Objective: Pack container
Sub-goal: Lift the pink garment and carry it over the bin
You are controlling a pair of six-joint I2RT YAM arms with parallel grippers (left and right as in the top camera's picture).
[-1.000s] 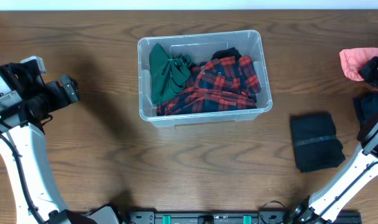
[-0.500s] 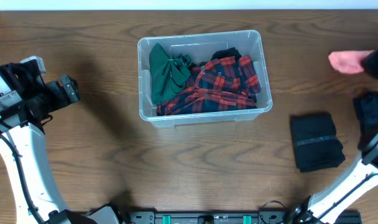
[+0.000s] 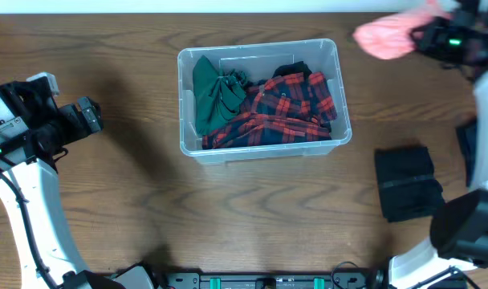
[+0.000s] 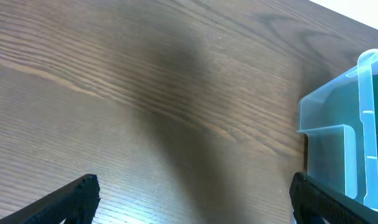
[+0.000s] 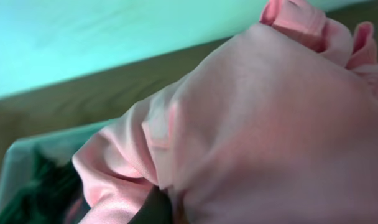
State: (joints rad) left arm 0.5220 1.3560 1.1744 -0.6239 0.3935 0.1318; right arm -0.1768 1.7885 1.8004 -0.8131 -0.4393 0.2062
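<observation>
The clear plastic container [image 3: 185,143] stands mid-table, holding a green garment [image 3: 216,95] and a red plaid shirt [image 3: 292,108]; its corner shows in the left wrist view [image 4: 338,137]. My right gripper [image 3: 420,36] is shut on a pink garment [image 3: 384,36], held in the air just right of the container's far right corner. The pink garment fills the right wrist view [image 5: 270,124] and hides the fingers. My left gripper [image 4: 192,199] is open and empty over bare table left of the container; its arm shows in the overhead view [image 3: 87,116].
A folded black garment [image 3: 408,183] lies on the table at the right. Another dark garment [image 3: 466,140] lies at the right edge. The table's far edge runs just behind the container.
My right gripper has carried the pink garment up and leftward from the far right edge toward the container. The left arm has not moved.
</observation>
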